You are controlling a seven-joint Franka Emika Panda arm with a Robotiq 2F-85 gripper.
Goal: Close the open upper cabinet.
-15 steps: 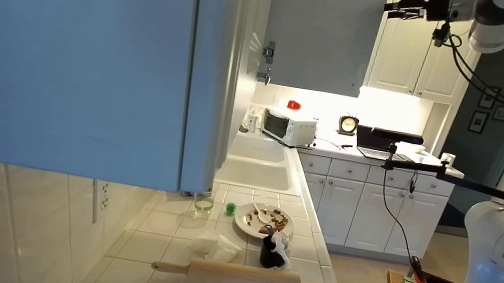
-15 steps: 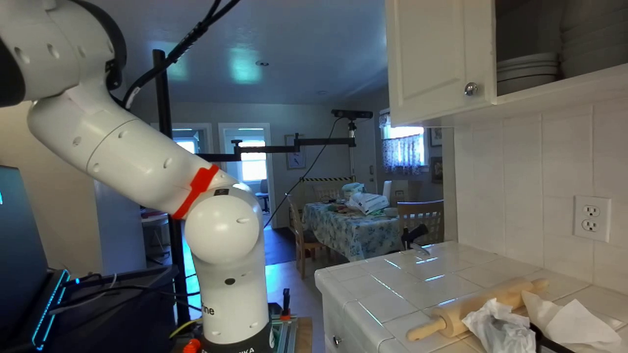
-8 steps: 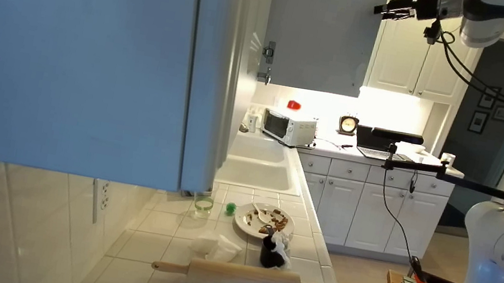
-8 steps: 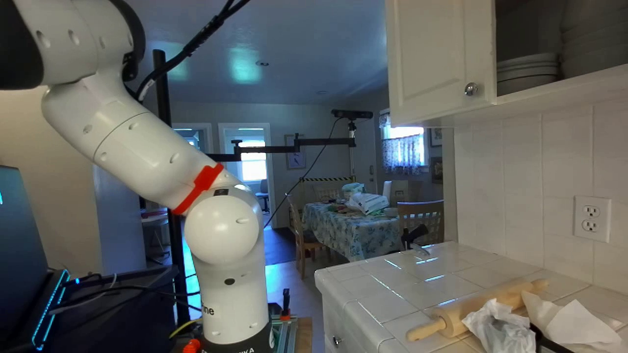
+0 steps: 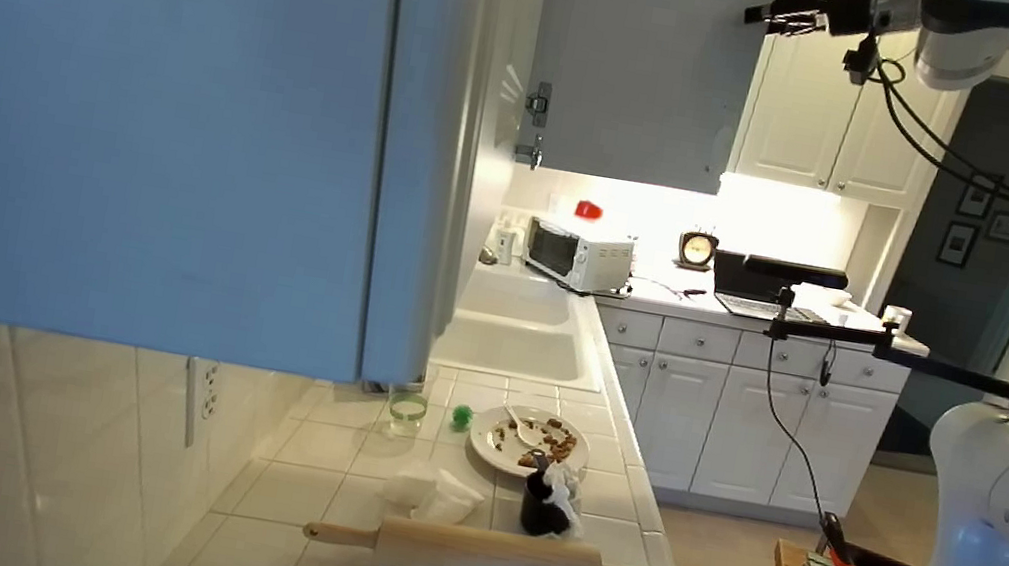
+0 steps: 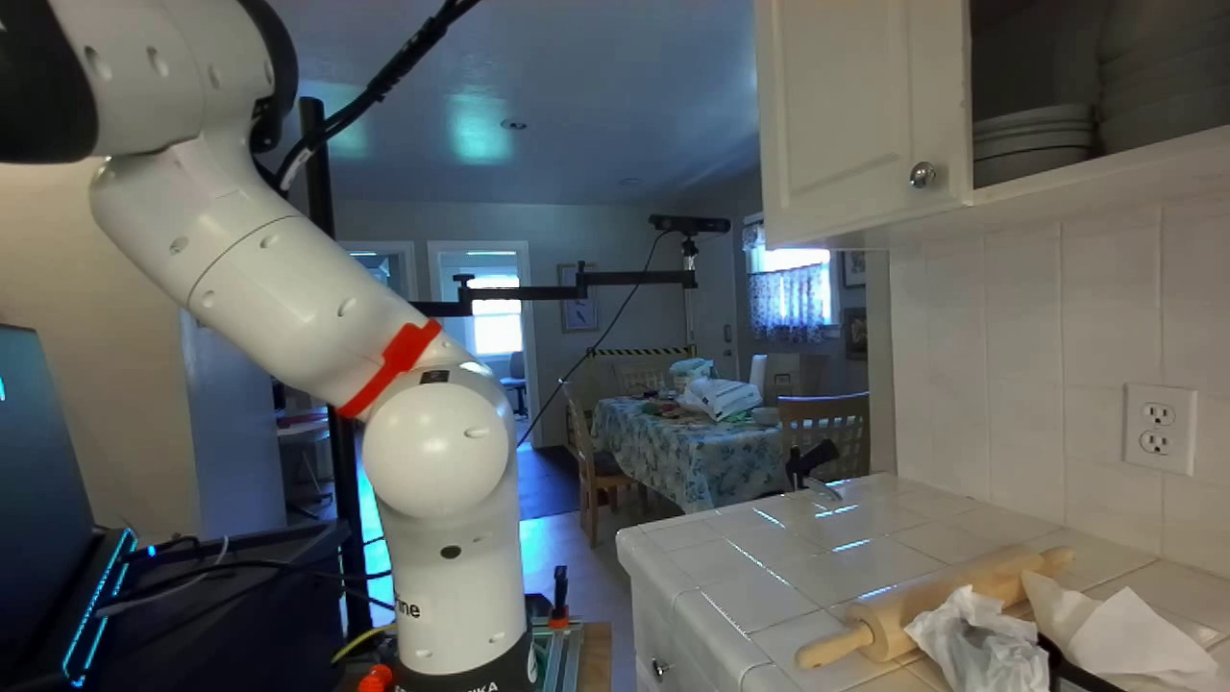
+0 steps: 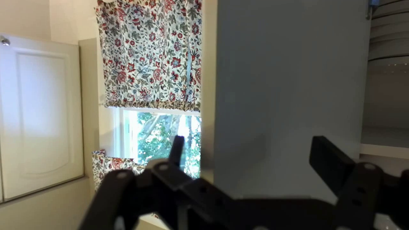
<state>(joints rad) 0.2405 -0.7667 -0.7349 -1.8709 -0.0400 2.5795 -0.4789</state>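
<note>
In an exterior view the black two-fingered claw overlaps the free edge of the tall rectangular grey-backed door, swung out, long axis upright, mostly left of the claw; contact I cannot tell; in an exterior view the white panelled upper cabinet gapes around pale stacked plates, the swung door seemingly out of frame; in the wrist view the claw's fingers are spread, gripping nothing, one left of the door's edge, one over its back; closing likely means hooking behind that edge, where room looks open towards the flowered cloth curtain.
</note>
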